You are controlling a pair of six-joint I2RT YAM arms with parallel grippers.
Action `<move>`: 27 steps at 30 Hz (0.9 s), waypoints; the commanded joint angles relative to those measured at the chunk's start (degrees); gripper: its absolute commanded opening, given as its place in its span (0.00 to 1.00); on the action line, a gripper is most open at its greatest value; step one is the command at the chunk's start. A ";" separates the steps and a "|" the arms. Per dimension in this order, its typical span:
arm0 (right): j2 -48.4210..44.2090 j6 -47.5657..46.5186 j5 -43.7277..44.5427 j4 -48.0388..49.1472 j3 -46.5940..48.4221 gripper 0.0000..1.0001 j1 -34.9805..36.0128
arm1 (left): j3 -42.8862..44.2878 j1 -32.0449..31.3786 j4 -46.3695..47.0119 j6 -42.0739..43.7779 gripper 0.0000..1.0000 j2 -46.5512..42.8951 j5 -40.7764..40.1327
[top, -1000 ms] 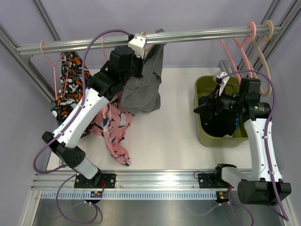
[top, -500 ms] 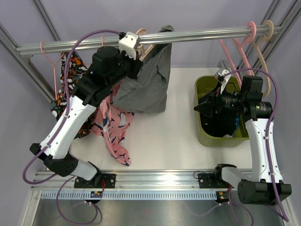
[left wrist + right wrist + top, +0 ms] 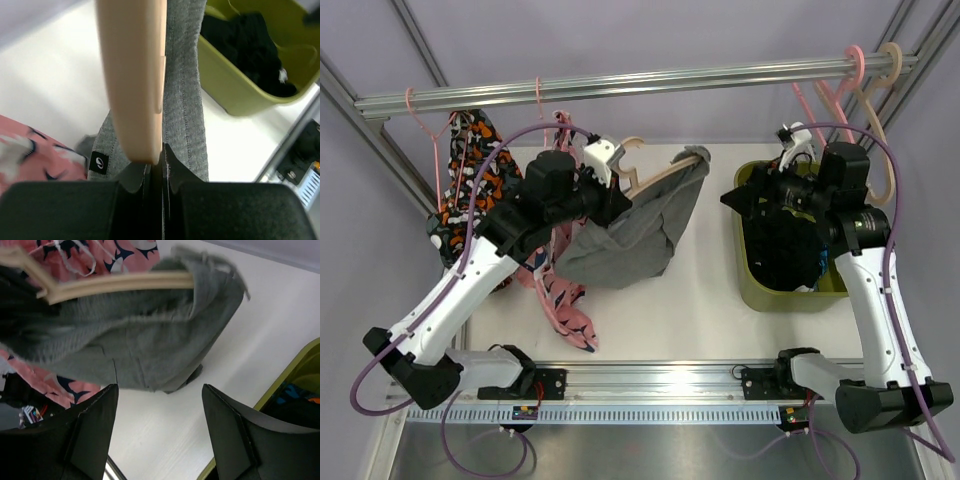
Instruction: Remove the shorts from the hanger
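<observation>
The grey shorts (image 3: 625, 240) hang from a beige hanger (image 3: 650, 175) that is off the rail and held high over the table. My left gripper (image 3: 615, 195) is shut on the hanger near its hook; in the left wrist view the hanger (image 3: 132, 75) runs out of the closed jaws of the left gripper (image 3: 157, 162), with the grey cloth (image 3: 185, 100) behind it. My right gripper (image 3: 735, 200) is open and empty, to the right of the shorts; the grey shorts (image 3: 140, 350) lie ahead of it (image 3: 160, 430). The black shorts (image 3: 790, 250) lie in the bin. The patterned shorts (image 3: 470, 200) hang at far left.
A green bin (image 3: 750, 280) stands on the right of the table. A pink patterned cloth (image 3: 560, 290) hangs below my left arm. The metal rail (image 3: 720, 75) runs across the back, with empty hangers (image 3: 860, 90) at its right end.
My left gripper has pulled the hanger with the grey shorts off the rail and down toward me. My right gripper has risen from the bin and turned left.
</observation>
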 commanded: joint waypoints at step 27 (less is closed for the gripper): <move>17.22 -8.83 21.17 1.93 9.08 0.35 17.00 | -18.90 -2.82 9.30 -11.13 0.00 -18.35 5.06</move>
